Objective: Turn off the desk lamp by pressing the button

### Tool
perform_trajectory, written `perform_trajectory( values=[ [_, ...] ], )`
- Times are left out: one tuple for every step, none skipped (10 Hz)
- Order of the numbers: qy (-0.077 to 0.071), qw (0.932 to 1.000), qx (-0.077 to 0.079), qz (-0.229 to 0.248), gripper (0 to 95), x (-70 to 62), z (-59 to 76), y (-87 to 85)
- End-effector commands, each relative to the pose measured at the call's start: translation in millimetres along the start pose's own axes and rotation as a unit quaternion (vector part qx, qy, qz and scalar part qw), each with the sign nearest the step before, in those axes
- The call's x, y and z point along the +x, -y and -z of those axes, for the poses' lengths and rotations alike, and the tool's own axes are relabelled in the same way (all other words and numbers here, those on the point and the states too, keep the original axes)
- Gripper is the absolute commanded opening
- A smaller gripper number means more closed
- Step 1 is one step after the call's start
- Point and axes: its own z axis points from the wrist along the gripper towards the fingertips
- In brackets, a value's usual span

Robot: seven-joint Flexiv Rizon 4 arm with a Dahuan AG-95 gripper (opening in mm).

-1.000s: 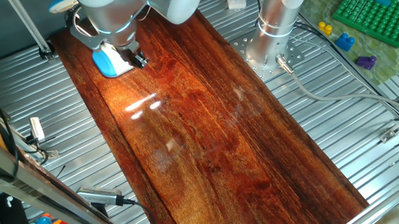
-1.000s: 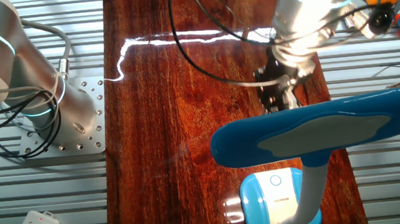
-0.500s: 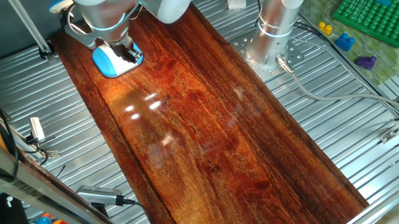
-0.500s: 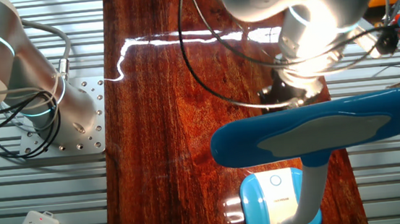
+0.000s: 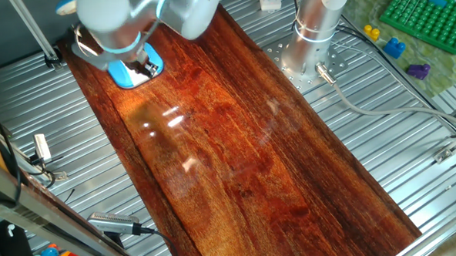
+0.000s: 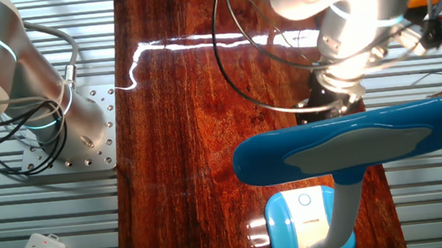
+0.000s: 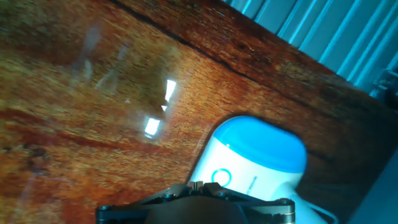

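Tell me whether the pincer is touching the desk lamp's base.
Cannot tell. In one fixed view the pincer overlaps the desk lamp base, but the arm hides any gap. The hand view shows the base below, with the gripper fingers at the bottom edge.

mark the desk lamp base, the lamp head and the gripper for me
desk lamp base (image 7: pixel 249 158), hand view, on its white top face.
lamp head (image 6: pixel 351 138), the other fixed view, on the pale centre panel.
gripper (image 5: pixel 146 67), one fixed view, at the fingertips over the base.
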Motion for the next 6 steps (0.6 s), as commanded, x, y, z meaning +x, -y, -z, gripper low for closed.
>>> perform_trajectory(
  values=[
    [-0.02, 0.9991, 0.033, 0.019, 0.0, -5.3, -6.3, 5.5],
    [-0.023, 0.9988, 0.038, 0.022, 0.0, -4.7, -9.5, 6.2],
    [-0.022, 0.9986, 0.039, 0.026, 0.0, -2.5, -13.7, 7.9],
    [-0.022, 0.9986, 0.04, 0.028, 0.0, -2.0, -14.9, 8.3],
    [-0.019, 0.9985, 0.041, 0.032, 0.0, -0.8, -20.4, 9.1],
    [-0.017, 0.9984, 0.042, 0.035, 0.0, 0.5, -24.0, 9.8]
  ],
)
